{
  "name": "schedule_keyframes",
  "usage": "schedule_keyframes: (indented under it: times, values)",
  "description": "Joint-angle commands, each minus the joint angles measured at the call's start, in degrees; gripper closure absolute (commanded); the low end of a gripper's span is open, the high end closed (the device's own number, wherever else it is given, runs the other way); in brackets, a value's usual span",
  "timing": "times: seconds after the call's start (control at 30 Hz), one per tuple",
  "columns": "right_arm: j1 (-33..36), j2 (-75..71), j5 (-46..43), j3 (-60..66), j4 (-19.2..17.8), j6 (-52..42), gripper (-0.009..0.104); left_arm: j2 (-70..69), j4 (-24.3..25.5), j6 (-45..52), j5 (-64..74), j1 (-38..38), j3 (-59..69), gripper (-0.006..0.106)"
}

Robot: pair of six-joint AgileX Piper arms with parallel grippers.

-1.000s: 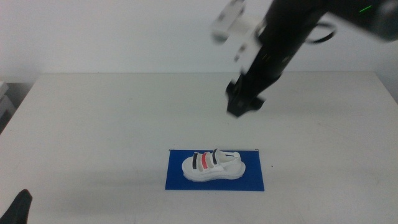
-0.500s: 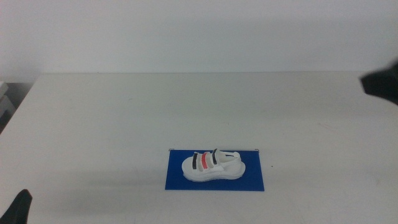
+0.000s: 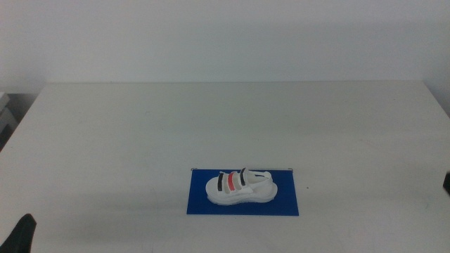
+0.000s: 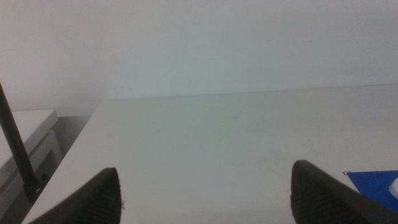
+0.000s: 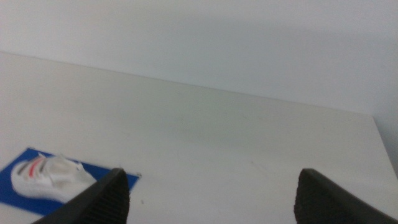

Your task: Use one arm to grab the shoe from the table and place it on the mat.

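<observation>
Since a second ago the right gripper [image 5: 211, 193] has retreated off the table [image 3: 140, 133], jaws spread wide and empty like the left gripper [image 4: 205, 193], leaving the shoe [image 3: 240, 187] upright on the mat [image 3: 288, 200], seemingly light, stiff-soled, best pinched across its sides.

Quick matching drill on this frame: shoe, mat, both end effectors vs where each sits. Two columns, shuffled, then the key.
1. small white strapped shoe
2. flat deep-blue mat
3. left end effector
4. right end effector

A. middle view's bottom-left corner, empty
B. lying on the off-white table
C. right edge of middle view, empty
D. resting on the mat

Pairs: 1-D, 2-B, 3-A, 4-C
</observation>
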Motion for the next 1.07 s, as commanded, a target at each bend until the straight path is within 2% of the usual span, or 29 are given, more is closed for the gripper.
schedule_keyframes:
  times: [0.0, 0.17, 0.23, 0.67, 1.03]
  values:
    - [-0.42, -2.53, -6.76, 2.76, -1.2, 0.19, 0.024, -0.76, -0.55, -0.28, -4.71, -0.23, 0.4, 0.007]
    - [-0.42, -7.44, -6.69, 9.7, -8.79, 0.19, 0.024, -0.76, -0.55, -0.28, -4.71, -0.23, 0.4, 0.007]
    - [-0.42, -9.62, -6.69, 12.45, -10.31, 0.19, 0.024, -0.76, -0.55, -0.28, -4.71, -0.23, 0.4, 0.007]
    - [-0.42, -20.08, -6.92, 22.9, -10.31, 0.19, 0.024, -0.76, -0.55, -0.28, -4.71, -0.23, 0.4, 0.007]
    - [-0.42, -23.18, -6.02, 22.81, -9.22, 0.19, 0.024, -0.76, -0.55, -0.28, -4.71, -0.23, 0.4, 0.007]
